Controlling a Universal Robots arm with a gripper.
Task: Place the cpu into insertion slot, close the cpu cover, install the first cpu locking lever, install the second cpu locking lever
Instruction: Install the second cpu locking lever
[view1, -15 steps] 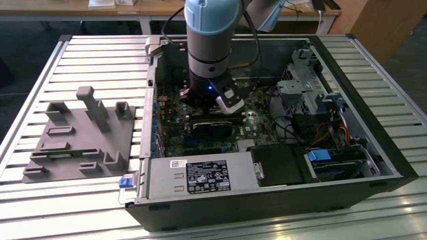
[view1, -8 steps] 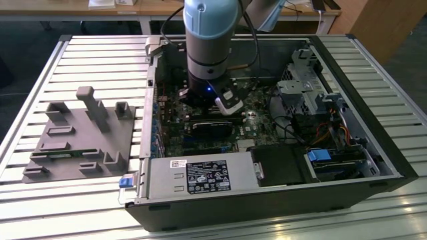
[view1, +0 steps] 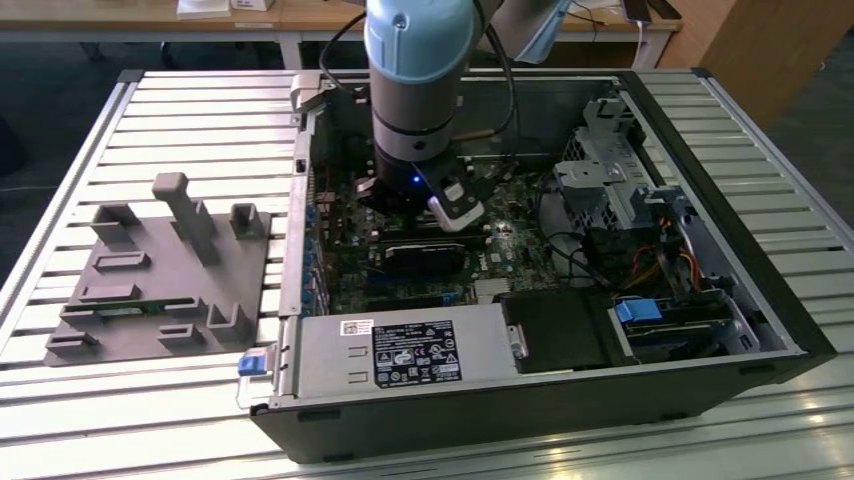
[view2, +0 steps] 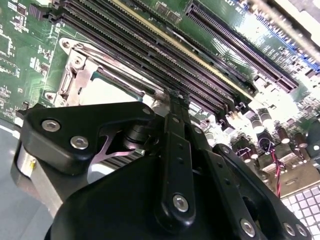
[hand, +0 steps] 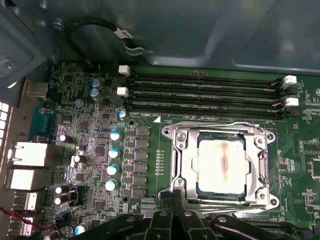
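The cpu, a square chip with a dull silver top, lies in the insertion slot on the green board. The silvery cpu cover lies flat around it, the chip showing through its cut-out. A thin wire locking lever runs along the socket edge beside the memory slots. My gripper sits at the opposite socket edge, fingers pressed together right by the frame; they pinch no lever. In the second wrist view the gripper reaches the socket. In the exterior view the arm stands over the open case.
Long memory slots lie beside the socket, and capacitors stand on its other side. The exterior view has the power supply box at the case front, a drive cage on the exterior view's right and a grey fixture plate on its left.
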